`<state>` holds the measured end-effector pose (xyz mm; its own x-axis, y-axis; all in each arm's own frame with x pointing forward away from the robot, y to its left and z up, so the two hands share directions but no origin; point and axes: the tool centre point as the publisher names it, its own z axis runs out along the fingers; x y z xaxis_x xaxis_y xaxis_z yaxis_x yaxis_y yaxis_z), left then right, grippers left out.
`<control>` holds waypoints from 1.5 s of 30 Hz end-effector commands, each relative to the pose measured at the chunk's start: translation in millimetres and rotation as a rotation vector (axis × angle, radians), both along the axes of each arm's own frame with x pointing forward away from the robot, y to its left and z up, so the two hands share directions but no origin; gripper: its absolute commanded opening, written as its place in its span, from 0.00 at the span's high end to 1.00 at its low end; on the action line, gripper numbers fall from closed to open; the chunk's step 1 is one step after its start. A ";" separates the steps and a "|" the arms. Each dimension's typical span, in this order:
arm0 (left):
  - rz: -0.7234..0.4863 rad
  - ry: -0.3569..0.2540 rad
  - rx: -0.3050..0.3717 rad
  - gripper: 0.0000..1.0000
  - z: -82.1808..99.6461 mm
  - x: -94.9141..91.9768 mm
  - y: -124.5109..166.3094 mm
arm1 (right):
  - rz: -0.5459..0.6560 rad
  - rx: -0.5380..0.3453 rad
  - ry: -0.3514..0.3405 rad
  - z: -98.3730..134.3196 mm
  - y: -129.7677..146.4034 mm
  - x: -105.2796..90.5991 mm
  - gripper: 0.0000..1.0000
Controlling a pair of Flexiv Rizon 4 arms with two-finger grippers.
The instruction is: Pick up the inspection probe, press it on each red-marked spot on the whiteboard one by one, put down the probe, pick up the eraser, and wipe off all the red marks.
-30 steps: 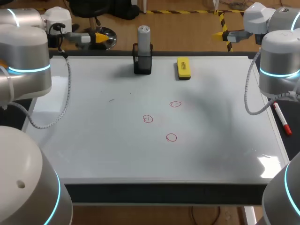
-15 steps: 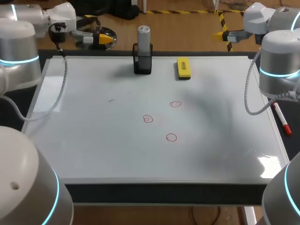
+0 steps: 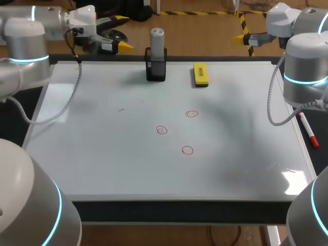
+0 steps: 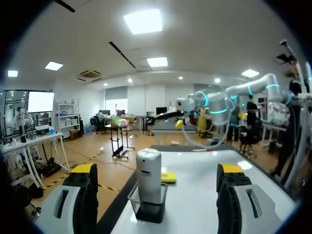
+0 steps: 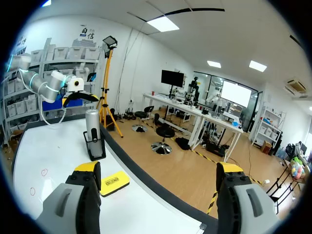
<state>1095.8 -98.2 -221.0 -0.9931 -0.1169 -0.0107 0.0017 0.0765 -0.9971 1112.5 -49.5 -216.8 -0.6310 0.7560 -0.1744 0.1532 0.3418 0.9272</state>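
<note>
Hardly begun, by the look of it. Across the bench: whiteboard [image 3: 102, 154], lying flat. At the far left corner: left arm [image 3: 25, 36], left jaws spread wide and empty, lined up on the probe [image 4: 148, 175] but short of it. At the far right: right arm [image 3: 305, 56], right jaws likewise wide, gripping nothing. Upright in its black holder [image 3: 156, 69] at the far edge: probe, ungrasped. Near it: yellow eraser [image 3: 201, 74], flat. Mid-board: three red marks [image 3: 162, 130], unwiped. Left to do: grasp, three presses, put-down, wiping.
</note>
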 end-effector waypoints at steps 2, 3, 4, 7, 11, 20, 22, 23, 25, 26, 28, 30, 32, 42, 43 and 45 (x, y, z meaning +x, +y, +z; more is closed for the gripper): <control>-0.167 0.013 -0.033 0.00 -12.0 14.3 -19.2 | 0.001 -0.002 0.002 0.2 0.0 0.8 0.00; -0.172 0.013 -0.038 0.00 -13.2 15.2 -22.1 | 0.001 -0.002 0.002 0.2 0.0 0.8 0.00; -0.175 0.014 -0.041 0.00 -14.7 15.7 -25.5 | 0.001 -0.002 0.002 0.2 0.0 0.8 0.00; -0.182 0.016 -0.062 0.00 -20.0 16.2 -35.7 | 0.001 -0.002 0.002 0.2 0.0 0.8 0.00; -0.183 0.016 -0.075 0.00 -25.5 15.5 -47.7 | 0.001 -0.002 0.002 0.2 0.0 0.8 0.00; -0.187 0.024 -0.091 0.00 -36.7 13.2 -72.0 | 0.001 -0.002 0.002 0.2 0.0 0.8 0.00; -0.189 0.026 -0.096 0.00 -38.7 12.2 -78.1 | 0.001 -0.002 0.002 0.2 0.0 0.8 0.00; -0.189 0.028 -0.095 0.00 -39.5 11.4 -81.7 | 0.001 -0.002 0.002 0.2 0.0 0.8 0.00; -0.190 0.029 -0.099 0.00 -41.0 10.2 -86.3 | 0.001 -0.002 0.002 0.2 0.0 0.8 0.00; -0.185 0.033 -0.092 0.00 -42.3 10.1 -88.3 | 0.001 -0.002 0.002 0.2 0.0 0.8 0.00; -0.184 0.034 -0.090 0.00 -44.1 8.9 -92.0 | 0.001 -0.002 0.002 0.2 0.0 0.8 0.00; -0.168 0.035 -0.087 0.00 -45.7 8.4 -93.6 | 0.001 -0.002 0.002 0.2 0.0 0.8 0.00; -0.154 0.035 -0.089 0.00 -48.1 8.0 -94.8 | 0.001 -0.002 0.002 0.2 0.0 0.8 0.00; -0.112 0.047 -0.077 0.00 -60.7 2.7 -102.3 | 0.001 -0.002 0.002 0.2 0.0 0.8 0.00; -0.111 0.047 -0.077 0.00 -61.2 2.5 -102.7 | 0.001 -0.002 0.002 0.2 0.0 0.8 0.00; -0.105 0.047 -0.076 0.00 -61.6 2.3 -103.1 | 0.001 -0.002 0.002 0.2 0.0 0.8 0.00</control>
